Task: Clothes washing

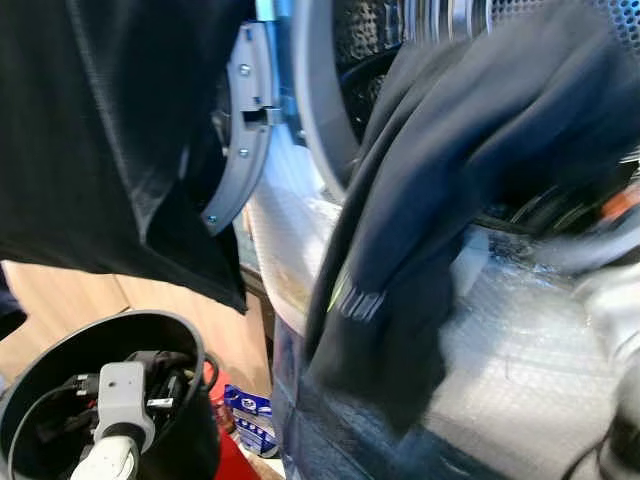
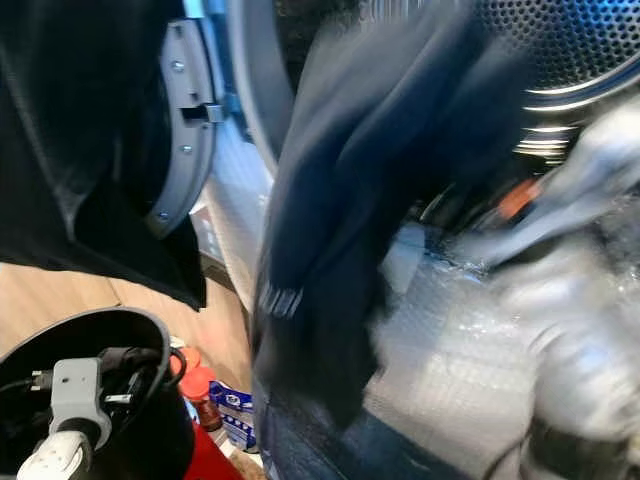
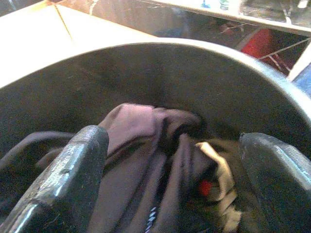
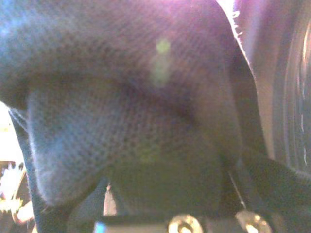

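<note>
Dark garment [image 1: 420,200] hangs over my right gripper [image 4: 160,194], clamped on it and raised to the washer drum [image 2: 560,40] for loading. My left gripper [image 3: 170,160] waits, fingers apart, in the laundry bucket [image 3: 204,82] above the remaining clothes [image 3: 160,160].

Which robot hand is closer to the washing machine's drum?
Right. The right gripper carries dark clothing at the drum; the left gripper is down inside the black bucket.
</note>
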Robot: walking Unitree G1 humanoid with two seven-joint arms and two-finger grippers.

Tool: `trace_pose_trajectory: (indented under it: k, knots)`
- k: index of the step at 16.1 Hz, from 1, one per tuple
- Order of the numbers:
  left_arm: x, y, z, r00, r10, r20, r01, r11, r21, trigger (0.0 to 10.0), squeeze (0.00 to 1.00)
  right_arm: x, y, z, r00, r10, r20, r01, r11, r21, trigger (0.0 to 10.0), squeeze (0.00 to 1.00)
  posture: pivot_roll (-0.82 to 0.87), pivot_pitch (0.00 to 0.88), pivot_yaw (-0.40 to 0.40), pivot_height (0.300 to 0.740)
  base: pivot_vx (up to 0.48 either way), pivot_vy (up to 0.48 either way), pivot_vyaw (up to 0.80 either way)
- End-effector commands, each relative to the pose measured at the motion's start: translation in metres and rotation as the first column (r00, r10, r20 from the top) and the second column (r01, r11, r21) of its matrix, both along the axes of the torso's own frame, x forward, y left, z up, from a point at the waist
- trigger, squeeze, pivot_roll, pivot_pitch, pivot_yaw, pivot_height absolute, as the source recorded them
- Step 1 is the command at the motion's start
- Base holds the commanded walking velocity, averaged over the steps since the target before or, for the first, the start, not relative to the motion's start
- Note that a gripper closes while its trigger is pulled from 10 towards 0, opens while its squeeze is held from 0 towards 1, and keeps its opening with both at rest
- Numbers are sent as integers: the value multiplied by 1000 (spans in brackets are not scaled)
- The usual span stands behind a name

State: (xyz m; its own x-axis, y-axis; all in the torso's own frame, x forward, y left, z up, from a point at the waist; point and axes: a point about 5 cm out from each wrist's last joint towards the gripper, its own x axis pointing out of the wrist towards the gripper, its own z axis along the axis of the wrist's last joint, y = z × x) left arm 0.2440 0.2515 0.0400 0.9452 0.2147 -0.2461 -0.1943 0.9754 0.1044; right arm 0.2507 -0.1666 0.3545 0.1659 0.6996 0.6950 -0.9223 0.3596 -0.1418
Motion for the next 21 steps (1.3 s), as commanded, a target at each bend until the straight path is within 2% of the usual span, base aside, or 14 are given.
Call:
trace_pose_trajectory:
  k: [1, 3, 4, 6, 8, 10, 12, 14, 16, 18, 20, 21]
  knots:
    - [-12, -1, -18, 997, 4, -81, -7, 999, -35, 10000, 0, -9, -18, 20, 996, 3, 93, -12, 995, 96, 0, 0, 40, 0, 15, 740, 0, 0, 0]
    - [-13, 0, -19, 997, 1, -82, -4, 999, -37, 10000, 0, -16, -24, 31, 989, 27, 147, -48, 989, 141, 0, 0, 38, 0, 17, 740, 0, 0, 0]
    - [-12, 0, -19, 997, 1, -79, -4, 999, -38, 10000, 0, -18, -29, 41, 987, 27, 160, -58, 980, 193, 0, 0, 32, 0, 21, 740, 0, 0, 0]
    - [-10, 0, -19, 997, -7, -76, 5, 999, -39, 10000, 0, -15, -23, 45, 988, 17, 152, -40, 987, 154, 0, 0, 23, 0, 29, 740, 0, 0, 0]
    - [-6, -2, -17, 997, -18, -69, 15, 999, -38, 10000, 0, -7, -15, 50, 991, 39, 125, -61, 983, 176, 0, 0, 21, 0, 32, 740, 0, 0, 0]
    - [-4, -2, -16, 998, -26, -65, 23, 999, -37, 10000, 0, 5, -11, 64, 994, 22, 111, -49, 968, 244, 0, 0, 24, 0, 37, 740, 0, 0, 0]
    - [-3, -2, -16, 998, -26, -65, 23, 999, -37, 10000, 0, 12, -9, 76, 993, -21, 119, -11, 965, 262, 0, 0, 19, 0, 41, 740, 0, 0, 0]
    - [-3, -2, -16, 997, -28, -65, 25, 999, -41, 10000, 0, 32, 4, 86, 992, -109, 61, 91, 965, 246, 0, 0, 17, 0, 44, 740, 0, 0, 0]
    - [-3, -3, -17, 997, -39, -71, 36, 999, -38, 10000, 0, 48, 12, 81, 986, -165, 19, 158, 967, 197, 0, 0, 17, 0, 44, 740, 0, 0, 0]
    - [-3, -4, -16, 997, -35, -69, 33, 999, -40, 10000, 0, 65, 13, 76, 975, -221, -35, 224, 958, 180, 0, 0, 20, 0, 43, 740, 0, 0, 0]
    - [-1, -4, -15, 997, -31, -64, 28, 999, -46, 10000, 0, 81, 12, 74, 949, -296, -106, 311, 934, 175, 0, 0, 22, 0, 44, 740, 0, 0, 0]
    - [0, -5, -14, 998, -34, -59, 31, 998, -46, 10000, 0, 93, 10, 73, 919, -360, -163, 384, 911, 153, 0, 0, 24, 0, 43, 740, 0, 0, 0]
